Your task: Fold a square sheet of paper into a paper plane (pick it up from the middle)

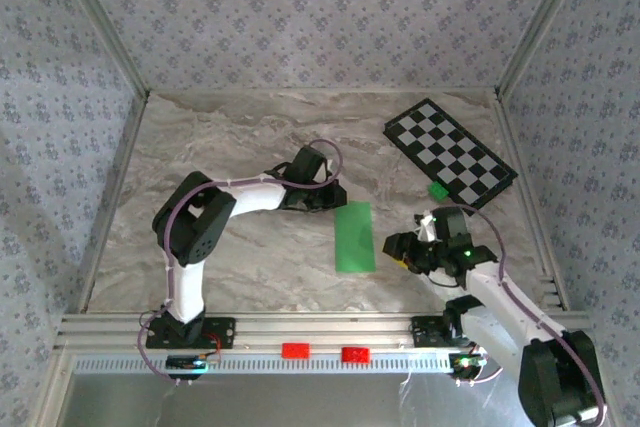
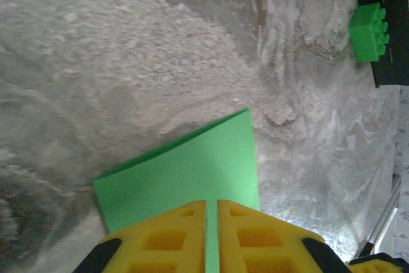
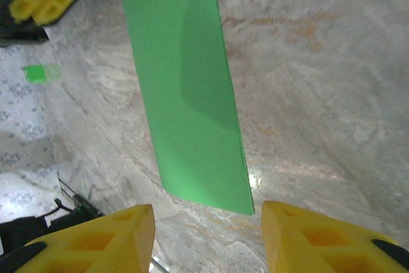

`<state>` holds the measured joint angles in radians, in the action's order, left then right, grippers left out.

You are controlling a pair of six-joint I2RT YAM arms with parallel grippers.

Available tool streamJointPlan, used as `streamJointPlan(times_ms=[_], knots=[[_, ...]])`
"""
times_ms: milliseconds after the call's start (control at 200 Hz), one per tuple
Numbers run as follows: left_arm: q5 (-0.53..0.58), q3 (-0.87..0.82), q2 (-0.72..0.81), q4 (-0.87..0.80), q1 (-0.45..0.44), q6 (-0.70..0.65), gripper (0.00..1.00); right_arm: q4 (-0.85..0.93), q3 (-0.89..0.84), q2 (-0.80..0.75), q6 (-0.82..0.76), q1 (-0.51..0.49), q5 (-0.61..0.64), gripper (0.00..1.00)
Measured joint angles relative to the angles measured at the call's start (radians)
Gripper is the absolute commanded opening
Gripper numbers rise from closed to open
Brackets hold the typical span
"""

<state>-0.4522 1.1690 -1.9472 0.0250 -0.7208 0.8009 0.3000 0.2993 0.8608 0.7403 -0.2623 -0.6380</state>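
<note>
Grey stone-look table (image 1: 230, 137) fills the floor of this little booth. Nearest to me, two small red blocks (image 1: 295, 350) sit on the metal rail (image 1: 120, 328) between the two arm bases.

A bit farther in, on the right, the right gripper (image 3: 206, 218) hangs low over the table. Its two yellow fingers (image 3: 96, 241) are spread wide apart and hold nothing. The near end of the green paper (image 3: 182, 87) lies just past the fingertips, in line with the gap between them, and does not touch them. From above, this gripper (image 1: 393, 247) sits just to the right of the paper's near end.

The green paper (image 1: 354, 237) lies in the middle of the table. It looks like a long, thin strip that runs from near to far.

At the far left corner of the strip is the left gripper (image 1: 330, 199). Its yellow fingers (image 2: 160, 238) are squeezed almost together, with only a thin slit between them. Green shows through the slit, and the paper (image 2: 185, 171) spreads out from under the fingertips. I cannot tell if they pinch the paper or just hang over it.

Farther back on the right, a tiny green block (image 1: 438, 190) sits at the near edge of a black-and-white checkered board (image 1: 450, 152). Flowery wallpaper (image 1: 320, 17) covers the walls behind.
</note>
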Motion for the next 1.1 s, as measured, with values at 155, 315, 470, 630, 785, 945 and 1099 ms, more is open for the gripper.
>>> streamJointPlan(times_ms=[155,315,470,630,785,945,1099], knots=[[-0.008,0.034,-0.017,0.000,-0.006,-0.004,0.11,-0.011,0.043,0.080,0.001,-0.047,-0.008,0.52],[-0.005,0.052,-0.059,-0.016,-0.006,-0.015,0.10,-0.027,0.053,0.145,0.005,-0.062,-0.034,0.55],[-0.003,0.037,-0.091,-0.019,-0.006,-0.013,0.10,-0.027,0.053,0.204,0.005,-0.082,-0.054,0.56],[-0.009,0.011,-0.091,0.025,-0.005,-0.006,0.10,-0.027,0.066,0.269,0.005,-0.109,-0.066,0.57],[-0.019,-0.007,-0.090,0.065,-0.005,-0.002,0.10,-0.032,0.068,0.295,0.006,-0.122,-0.070,0.56],[-0.020,-0.008,-0.090,0.067,-0.005,-0.003,0.10,-0.092,0.068,0.296,0.043,-0.122,-0.086,0.50],[-0.023,-0.008,-0.090,0.069,-0.004,-0.003,0.10,-0.268,0.066,0.299,0.137,-0.104,-0.135,0.48]])
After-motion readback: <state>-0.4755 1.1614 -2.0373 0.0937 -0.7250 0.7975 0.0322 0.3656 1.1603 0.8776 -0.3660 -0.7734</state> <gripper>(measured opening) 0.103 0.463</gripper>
